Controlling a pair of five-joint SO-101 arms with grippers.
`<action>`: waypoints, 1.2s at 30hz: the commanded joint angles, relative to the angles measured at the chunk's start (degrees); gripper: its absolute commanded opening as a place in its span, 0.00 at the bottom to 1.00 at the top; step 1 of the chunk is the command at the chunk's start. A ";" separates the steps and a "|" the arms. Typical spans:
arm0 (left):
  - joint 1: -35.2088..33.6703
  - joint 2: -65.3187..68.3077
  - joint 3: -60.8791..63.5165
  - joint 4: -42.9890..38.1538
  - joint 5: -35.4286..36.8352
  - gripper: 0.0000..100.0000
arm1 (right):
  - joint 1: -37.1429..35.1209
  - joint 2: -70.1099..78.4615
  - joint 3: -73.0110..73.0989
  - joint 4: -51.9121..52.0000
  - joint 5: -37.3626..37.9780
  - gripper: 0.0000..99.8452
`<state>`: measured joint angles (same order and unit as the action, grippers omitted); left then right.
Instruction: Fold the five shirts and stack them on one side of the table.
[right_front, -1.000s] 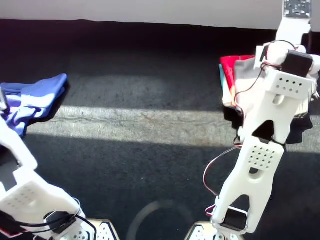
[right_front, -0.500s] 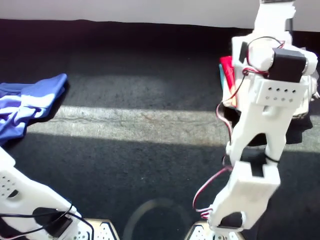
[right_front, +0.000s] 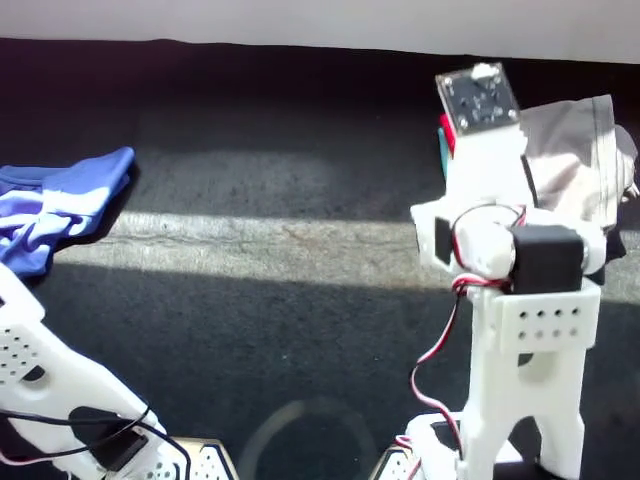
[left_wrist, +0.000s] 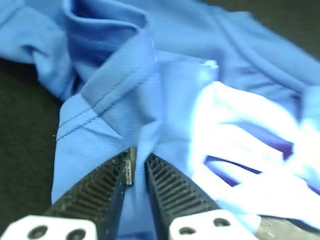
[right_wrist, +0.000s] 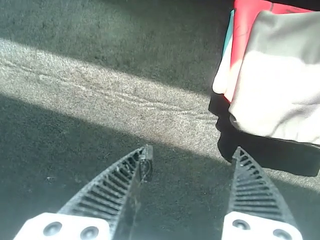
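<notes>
we see the blue shirt (right_front: 55, 205) lying crumpled at the left edge of the dark table (right_front: 280, 330), well apart from the pile on the far right; in the left wrist view its cloth is bunched into ridges and hollows, with a stitched hem running across one fold, and part of it glares white where the sun strikes it; the left gripper (left_wrist: 138, 167) has its jaws drawn almost together on a raised fold of that shirt, a narrow strip of blue cloth pinched between the ribbed fingertips (left_wrist: 159, 175); the left arm (right_front: 50, 375) sits low in the near left corner in the high view; across the table, the right gripper (right_wrist: 192, 160) hangs over bare table with its jaws spread wide and nothing between them; near it lies the pile, with the grey shirt (right_wrist: 285, 85) on top, the red shirt (right_wrist: 247, 30) showing beneath it and a thin teal edge (right_wrist: 230, 22) at the side, the whole casting a dark shadow on the table; in the high view the right arm (right_front: 520, 330) stands upright at the near edge, in front of part of the pile, so that we can see the grey shirt and only a sliver of red beside it; a band of sunlight (right_front: 250, 240) crosses the table from side to side
</notes>
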<state>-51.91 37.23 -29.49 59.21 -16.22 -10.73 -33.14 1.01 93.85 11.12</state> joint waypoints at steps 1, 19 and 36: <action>5.93 -10.33 -4.18 6.59 0.00 0.01 | -0.13 -6.20 10.59 -5.93 -0.35 0.25; 56.48 -45.23 -6.81 40.44 0.00 0.01 | 9.10 -20.44 26.68 -12.26 -0.53 0.25; 72.84 -45.32 15.52 35.08 6.15 0.16 | 14.37 -21.67 27.21 -12.70 -0.53 0.25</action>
<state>20.18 -6.11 -14.02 94.99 -10.51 3.16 -53.98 28.18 81.80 11.12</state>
